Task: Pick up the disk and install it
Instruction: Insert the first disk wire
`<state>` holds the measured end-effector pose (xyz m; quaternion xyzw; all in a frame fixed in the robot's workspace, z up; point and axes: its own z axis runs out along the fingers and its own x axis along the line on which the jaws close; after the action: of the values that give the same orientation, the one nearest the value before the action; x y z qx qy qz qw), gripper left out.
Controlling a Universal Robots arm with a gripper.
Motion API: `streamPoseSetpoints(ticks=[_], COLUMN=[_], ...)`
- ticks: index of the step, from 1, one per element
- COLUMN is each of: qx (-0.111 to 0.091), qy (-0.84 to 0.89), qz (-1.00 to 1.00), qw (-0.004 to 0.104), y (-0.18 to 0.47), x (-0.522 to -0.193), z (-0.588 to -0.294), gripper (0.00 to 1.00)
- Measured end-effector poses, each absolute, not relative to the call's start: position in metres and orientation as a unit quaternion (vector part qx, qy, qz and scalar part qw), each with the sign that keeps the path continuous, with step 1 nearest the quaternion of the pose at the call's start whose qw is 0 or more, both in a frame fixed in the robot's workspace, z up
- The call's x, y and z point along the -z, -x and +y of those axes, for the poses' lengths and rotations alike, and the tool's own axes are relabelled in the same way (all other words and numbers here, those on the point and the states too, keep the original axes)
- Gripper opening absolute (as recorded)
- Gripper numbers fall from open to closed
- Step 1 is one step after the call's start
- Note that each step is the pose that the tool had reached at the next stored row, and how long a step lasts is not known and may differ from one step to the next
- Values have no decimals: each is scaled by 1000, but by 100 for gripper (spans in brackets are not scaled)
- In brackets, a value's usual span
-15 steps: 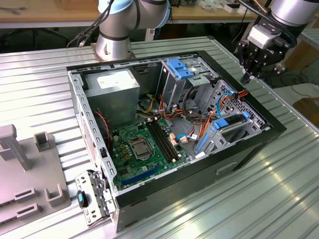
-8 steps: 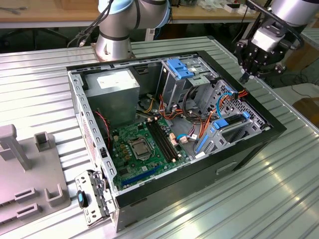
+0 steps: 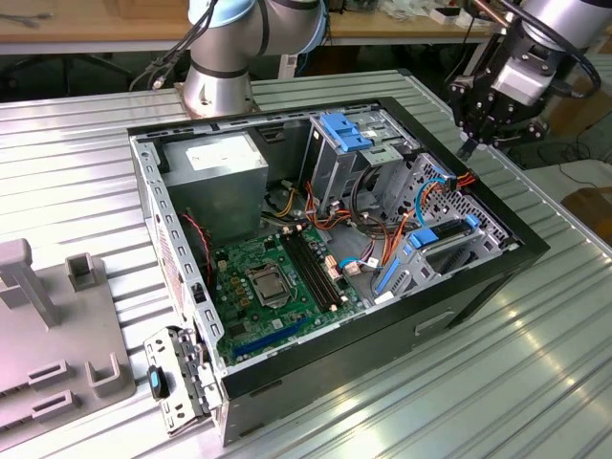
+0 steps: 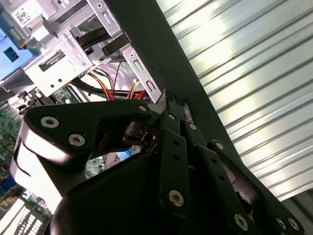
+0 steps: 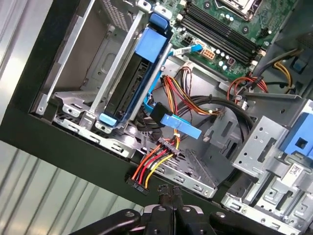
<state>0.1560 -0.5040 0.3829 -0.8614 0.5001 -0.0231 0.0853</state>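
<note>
Disk (image 5: 148, 46), dark grey in a bright blue plastic frame, seems seated in its grey metal bay (image 5: 93, 73); we see the black gripper (image 5: 168, 193) nearby, fingers pressed together.

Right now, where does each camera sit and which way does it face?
Exterior view: off the arm, looking down into the open computer case; shows the arm's base and gripper.
First wrist view: at the wrist, looking past the shut gripper into the case.
Second wrist view: at the wrist, looking along the gripper toward the case's rim.
Shared: both wrist views show the red-and-yellow cables.
</note>
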Motion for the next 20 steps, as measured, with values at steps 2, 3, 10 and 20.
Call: streamPoseSetpoints(ticks=[2, 3, 10, 20], qx=[22, 21, 14, 7], qy=[869, 874, 908, 942], qz=[487, 478, 410, 323], qw=[86, 86, 87, 88], y=[-156, -156, -156, -157], x=[-383, -383, -383, -382], z=[-504, -504, -504, -504], gripper=[11, 11, 11, 11])
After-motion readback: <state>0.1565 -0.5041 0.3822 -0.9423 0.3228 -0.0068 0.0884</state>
